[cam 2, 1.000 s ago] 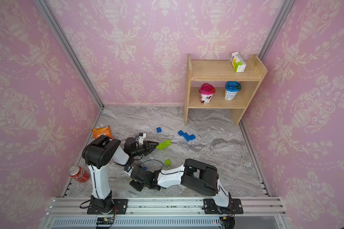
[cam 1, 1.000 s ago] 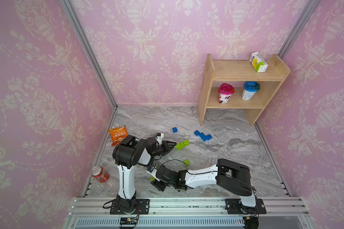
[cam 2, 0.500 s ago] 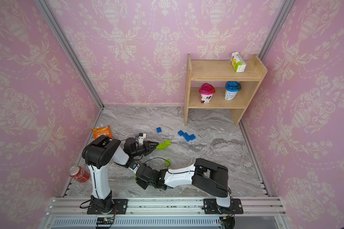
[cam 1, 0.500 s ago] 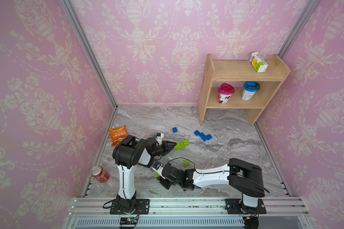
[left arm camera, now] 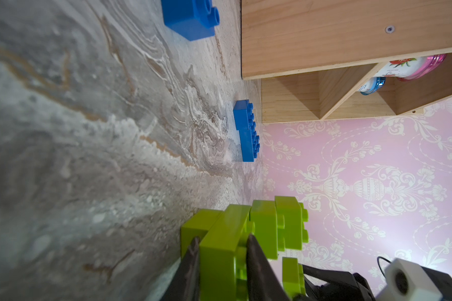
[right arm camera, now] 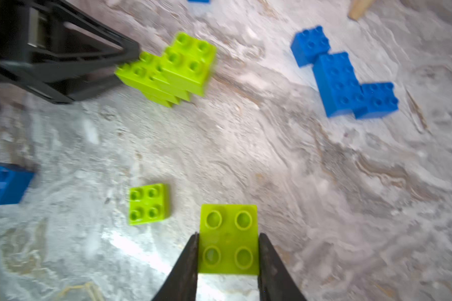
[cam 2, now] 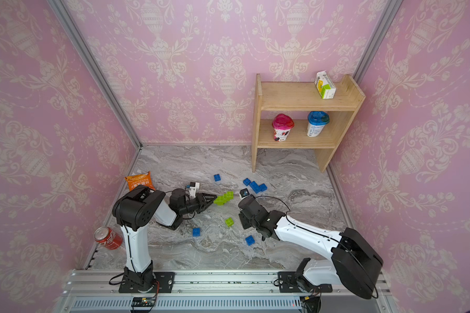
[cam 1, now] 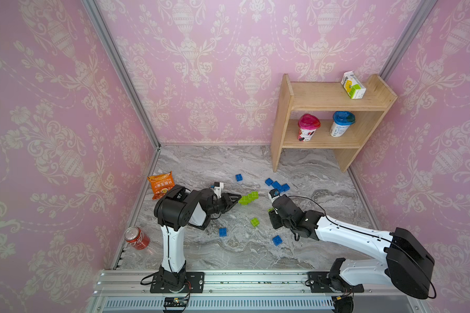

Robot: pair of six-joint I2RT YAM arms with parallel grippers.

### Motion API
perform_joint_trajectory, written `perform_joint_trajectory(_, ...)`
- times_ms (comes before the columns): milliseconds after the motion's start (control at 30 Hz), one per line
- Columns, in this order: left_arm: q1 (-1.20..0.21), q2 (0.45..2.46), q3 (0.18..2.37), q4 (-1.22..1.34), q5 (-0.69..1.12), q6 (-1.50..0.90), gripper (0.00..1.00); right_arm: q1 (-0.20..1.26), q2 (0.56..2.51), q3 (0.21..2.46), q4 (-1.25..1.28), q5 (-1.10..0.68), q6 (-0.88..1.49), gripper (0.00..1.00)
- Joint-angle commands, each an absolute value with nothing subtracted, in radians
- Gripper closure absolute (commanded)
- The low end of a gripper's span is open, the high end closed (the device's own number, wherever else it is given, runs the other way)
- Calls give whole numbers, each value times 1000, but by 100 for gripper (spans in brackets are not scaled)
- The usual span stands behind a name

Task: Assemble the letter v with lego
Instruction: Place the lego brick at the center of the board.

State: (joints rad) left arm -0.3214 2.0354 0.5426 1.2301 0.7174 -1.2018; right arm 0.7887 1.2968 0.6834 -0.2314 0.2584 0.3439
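My left gripper (cam 1: 238, 200) (left arm camera: 222, 237) lies low over the marble floor, shut on the near end of a stepped lime green lego assembly (cam 1: 248, 197) (cam 2: 223, 198) (right arm camera: 172, 67). My right gripper (right arm camera: 229, 234) (cam 1: 271, 214) is shut on a single green lego brick (right arm camera: 229, 224), studs up, held to the right of that assembly. A loose green brick (cam 1: 254, 222) (right arm camera: 148, 203) lies between the arms. Three joined blue bricks (cam 1: 277, 185) (right arm camera: 342, 83) lie behind the right gripper. Single blue bricks lie at the back (cam 1: 239, 177) and in front (cam 1: 222, 232) (cam 1: 277, 240).
An orange snack bag (cam 1: 161, 185) lies by the left wall and a red can (cam 1: 136, 238) stands upright at the front left. A wooden shelf (cam 1: 329, 94) with two cups and a carton stands at the back right.
The right arm has swung from the front centre to the right and farther back, its jaws having closed on the green brick. The left gripper and its assembly have stayed put.
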Motion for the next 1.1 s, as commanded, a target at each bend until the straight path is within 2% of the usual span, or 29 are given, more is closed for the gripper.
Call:
perform_joint_trajectory(0, -351, 2080, 541, 1119, 683, -1195, 73, 735, 1308, 635, -269, 175, 338, 67)
perform_joint_trajectory(167, -366, 2092, 546, 1119, 677, -1198, 74, 701, 1406, 621, -193, 100, 321, 66)
perform_joint_trajectory(267, -374, 2094, 546, 1121, 670, -1200, 74, 702, 1444, 623, -195, 82, 324, 62)
perform_joint_trajectory(300, -374, 2094, 546, 1122, 669, -1201, 74, 701, 1449, 627, -207, 79, 326, 59)
perform_joint_trajectory(400, -376, 2091, 546, 1118, 670, -1201, 74, 698, 1452, 661, -283, 70, 326, 38)
perform_joint_trajectory(500, -376, 2086, 546, 1111, 667, -1197, 74, 698, 1436, 711, -389, 88, 324, 28)
perform_joint_trajectory(733, -376, 2091, 549, 1112, 664, -1197, 74, 678, 1442, 828, -581, 81, 374, 34)
perform_joint_trajectory(1067, -376, 2096, 554, 1111, 664, -1200, 74, 630, 1514, 863, -551, -3, 358, 41)
